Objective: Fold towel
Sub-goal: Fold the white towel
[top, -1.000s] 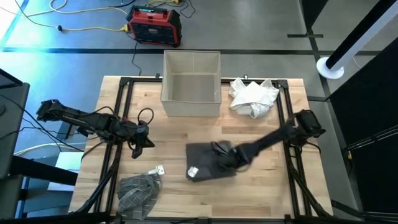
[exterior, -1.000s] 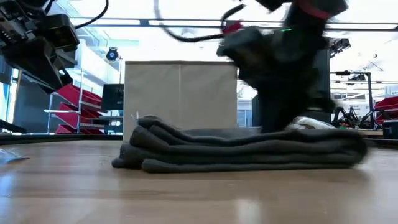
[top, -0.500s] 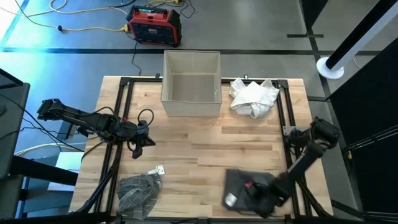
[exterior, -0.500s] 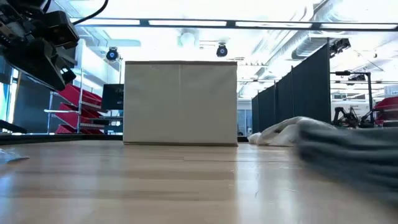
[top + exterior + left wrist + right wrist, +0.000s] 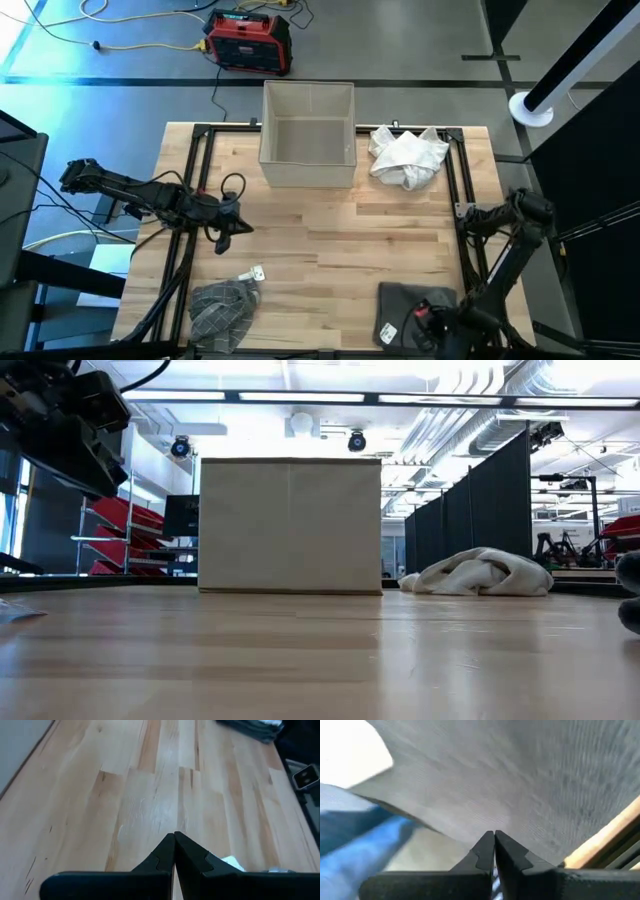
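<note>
A dark grey folded towel (image 5: 398, 303) lies flat at the table's near right corner, and only its edge (image 5: 630, 605) shows in the low view. My right gripper (image 5: 427, 316) is shut just above it; the right wrist view shows the shut fingertips (image 5: 494, 837) over grey cloth (image 5: 520, 780). My left gripper (image 5: 238, 226), also shut (image 5: 174, 838), hovers over bare wood at the table's left side and touches nothing. My right gripper moves its shut fingers just above the top face of the dark grey towel (image 5: 412, 300), toward its right side, coming from above and from the right. The towel stays folded, flat on the table.
A beige open box (image 5: 308, 135) stands at the far middle, with a crumpled white towel (image 5: 408, 156) to its right. A grey checked cloth (image 5: 222, 306) and a small white piece (image 5: 255, 272) lie near left. Black frame rails (image 5: 462, 190) run along both sides. Bare wood fills the middle.
My right gripper has swept from the table's middle toward the near right corner, staying shut. The folded dark towel slid with it along the wood, still flat and folded, and has left the middle of the low view.
</note>
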Robot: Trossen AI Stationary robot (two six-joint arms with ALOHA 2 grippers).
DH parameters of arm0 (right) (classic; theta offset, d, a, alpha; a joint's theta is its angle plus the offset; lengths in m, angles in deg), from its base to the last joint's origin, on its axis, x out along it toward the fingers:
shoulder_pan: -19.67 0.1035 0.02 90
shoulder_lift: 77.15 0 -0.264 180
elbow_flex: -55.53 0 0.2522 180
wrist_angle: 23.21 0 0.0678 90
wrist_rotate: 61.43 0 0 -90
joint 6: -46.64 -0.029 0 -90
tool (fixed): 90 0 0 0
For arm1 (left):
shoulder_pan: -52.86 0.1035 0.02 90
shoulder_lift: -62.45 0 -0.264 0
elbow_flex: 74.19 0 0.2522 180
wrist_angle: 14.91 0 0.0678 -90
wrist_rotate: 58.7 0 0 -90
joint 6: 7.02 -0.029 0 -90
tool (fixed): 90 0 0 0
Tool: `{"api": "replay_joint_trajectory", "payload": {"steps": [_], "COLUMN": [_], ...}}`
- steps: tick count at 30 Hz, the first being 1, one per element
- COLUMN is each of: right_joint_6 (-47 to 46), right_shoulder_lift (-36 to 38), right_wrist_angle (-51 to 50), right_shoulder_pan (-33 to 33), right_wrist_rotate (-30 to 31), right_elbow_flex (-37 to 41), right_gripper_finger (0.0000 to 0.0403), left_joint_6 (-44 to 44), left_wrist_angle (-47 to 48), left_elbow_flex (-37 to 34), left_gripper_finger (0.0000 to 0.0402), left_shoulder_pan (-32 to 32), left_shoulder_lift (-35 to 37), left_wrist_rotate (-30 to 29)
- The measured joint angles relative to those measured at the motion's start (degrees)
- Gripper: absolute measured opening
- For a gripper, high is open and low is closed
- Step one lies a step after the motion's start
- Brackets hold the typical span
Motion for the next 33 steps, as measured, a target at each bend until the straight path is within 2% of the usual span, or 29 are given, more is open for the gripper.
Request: {"api": "replay_joint_trajectory", "payload": {"steps": [6, 9, 16, 20, 27, 33], "right_joint_6": [4.61, 8.14, 19.81, 26.54, 46.04, 65.41], "right_shoulder_lift": [6.78, 10.31, 18.69, 23.4, 28.43, 28.72], "right_wrist_angle": [-12.65, -18.51, -26.12, -29.25, -33.85, -34.41], "right_shoulder_pan": [-5.71, -10.02, -24.47, -34.56, -52.56, -68.01], "right_wrist_rotate": [16.58, 21.3, 20.15, 20.15, 19.93, 14.22], "right_elbow_flex": [-4.99, -6.21, -6.79, -6.81, -6.81, -6.81], "right_gripper_finger": [0.0, 0.0, 0.0, 0.0, 0.0, 0.0], "left_joint_6": [-0.03, -0.03, 0.08, 1.9, 5.76, 13.76], "left_wrist_angle": [-5.94, -9.75, -16.29, -17.46, -17.33, -17.3], "left_elbow_flex": [0.0, 0.0, 0.0, 0.0, 0.0, 0.0], "left_gripper_finger": [0.0, 0.0, 0.0, 0.0, 0.0, 0.0], "left_shoulder_pan": [0.0, 0.02, 0.04, 0.07, 0.25, 2.65], "left_shoulder_lift": [0.0, 0.0, 0.0, 0.0, 0.0, 0.0], "left_wrist_rotate": [-0.02, -0.04, -0.33, -3.7, -6.15, -6.87]}}
